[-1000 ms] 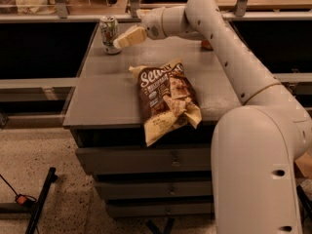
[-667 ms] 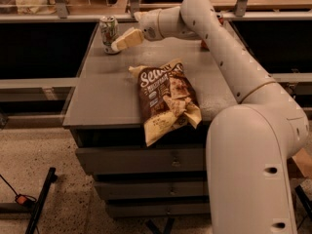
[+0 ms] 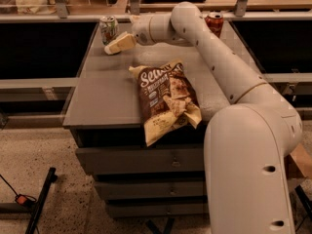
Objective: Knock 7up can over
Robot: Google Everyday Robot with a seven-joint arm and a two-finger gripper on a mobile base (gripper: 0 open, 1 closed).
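Fingers (image 3: 119,43), spread open, sit just beside the upright 7up can (image 3: 108,29).

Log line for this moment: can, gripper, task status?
7up can: upright, far corner of table | gripper: close beside can, contact unclear | chip bag: mid-table | knock: not done

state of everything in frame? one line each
7up can: upright, not yet knocked over.
Gripper: low over the table, right beside the 7up can; contact unclear.
Cola can: upright, at the table's far edge.
Chip bag: lying flat, crumpled, lower end over the front edge.
Drawers: shut.
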